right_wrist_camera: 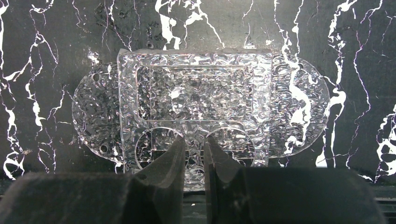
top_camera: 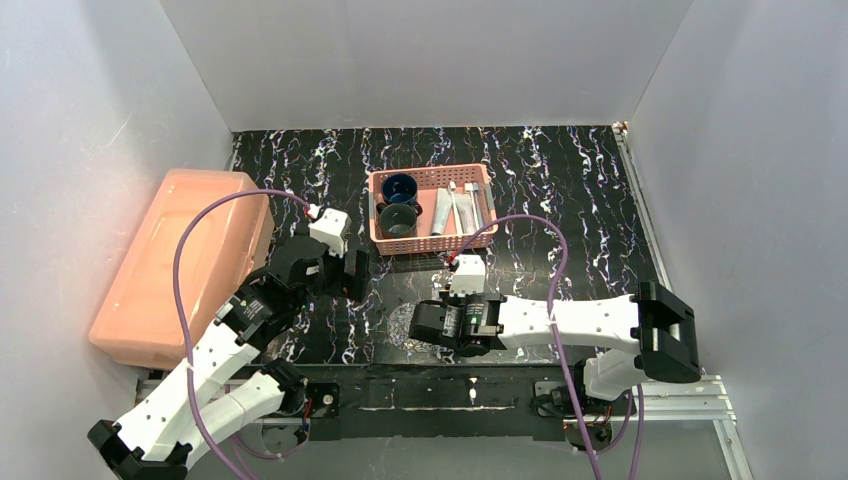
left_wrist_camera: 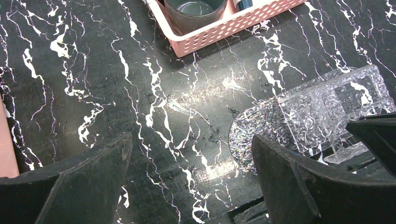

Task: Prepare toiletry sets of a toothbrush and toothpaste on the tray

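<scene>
Black marble-veined table [top_camera: 560, 200], white walls on 3 sides; flat on it near the front edge, between the 2 arms: the tray [right_wrist_camera: 196, 88], clear and ripple-textured, rounded ends sticking out either side of a raised rectangular middle; clamped at its near rim by right gripper [right_wrist_camera: 192, 161], fingers [right_wrist_camera: 170, 163] nearly together with the clear rim wedged between; right arm stretched in low from the right. Left gripper [left_wrist_camera: 191, 177] spread wide, holding nothing, only bare table between the fingers; sitting left of the tray and apart from it, just off the near-left corner of pink basket [top_camera: 430, 240]. Basket well behind the tray, not touching; in its left half 2 cups, blue cup [top_camera: 399, 187] behind dark cup [top_camera: 398, 220]; in its right half slim pale items [top_camera: 455, 208] lying lengthwise, too small to sort toothbrush from tube. Salmon box [top_camera: 180, 260] along the left wall.
</scene>
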